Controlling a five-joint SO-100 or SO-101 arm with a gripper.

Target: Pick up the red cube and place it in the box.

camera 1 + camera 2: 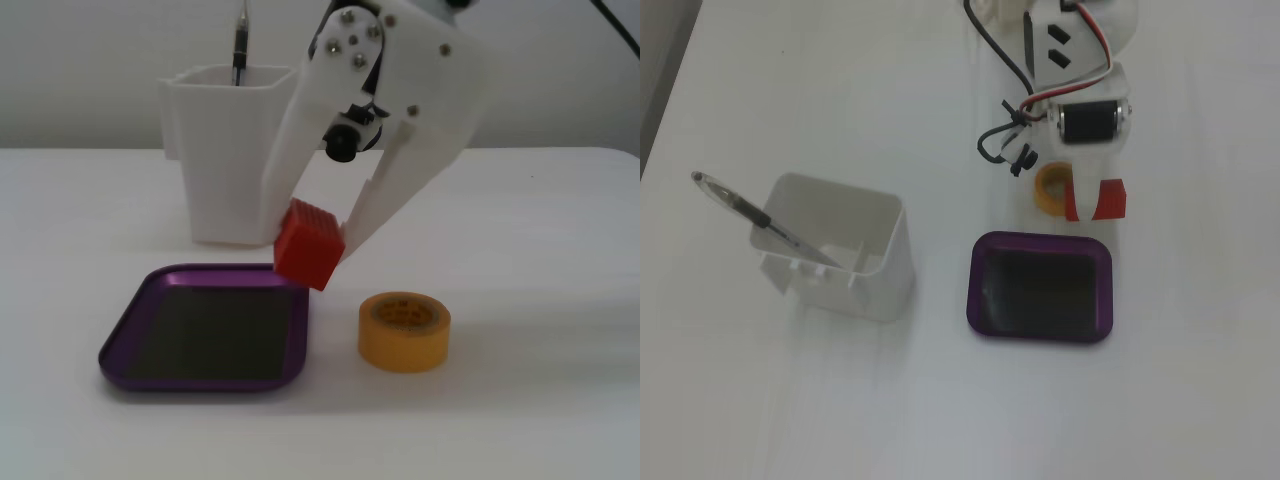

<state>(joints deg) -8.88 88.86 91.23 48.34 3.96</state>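
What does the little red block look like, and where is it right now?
The red cube is a small matte block with faint ridges on its top. It is tilted and off the table, pinched between the two white fingers of the pincer. It hangs near the edge of the purple box, beside the yellow tape roll. Only the fingers touch it.

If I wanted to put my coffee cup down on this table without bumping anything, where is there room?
Plenty: the wide bare stretch in front of the purple tray and the white container in a fixed view, and the far side beyond the container. It is crowded around the yellow tape roll, where the gripper holds the red cube in the air near the tray's edge.
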